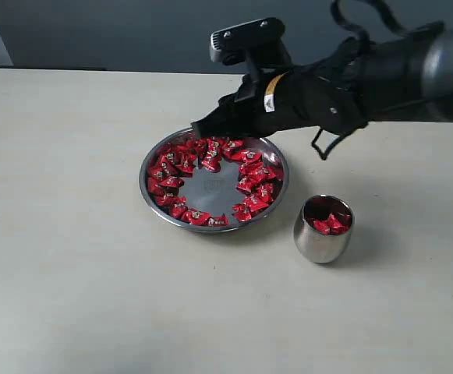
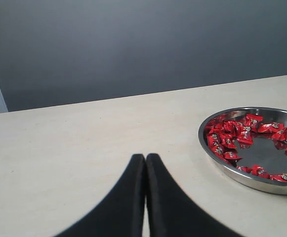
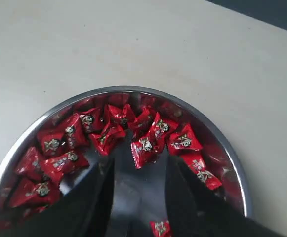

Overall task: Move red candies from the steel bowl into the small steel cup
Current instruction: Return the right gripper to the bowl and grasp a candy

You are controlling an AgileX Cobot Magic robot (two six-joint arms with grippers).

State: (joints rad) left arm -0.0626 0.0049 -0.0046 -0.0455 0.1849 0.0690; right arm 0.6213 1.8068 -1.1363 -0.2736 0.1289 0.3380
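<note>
The steel bowl (image 1: 150, 204) sits mid-table with many red candies (image 1: 251, 184) ringed round its bare mirror bottom. To its right stands the small steel cup (image 1: 320, 243) with a few red candies (image 1: 330, 224) inside. My right gripper (image 3: 139, 163) hangs open over the bowl's far side, jaws spread apart, with one red candy (image 3: 144, 148) lying between and just past the fingertips and nothing gripped. The bowl's rim (image 3: 222, 143) curves round it. In the exterior view that gripper (image 1: 203, 128) points down-left from the right. My left gripper (image 2: 145, 159) is shut and empty over bare table, the bowl (image 2: 227, 170) off to its side.
The pale table (image 1: 70, 280) stretches wide round the bowl and cup. A dark wall (image 2: 133, 44) stands beyond the table's far edge. The right arm's bulky black sleeve (image 1: 366, 78) reaches in over the table behind the cup.
</note>
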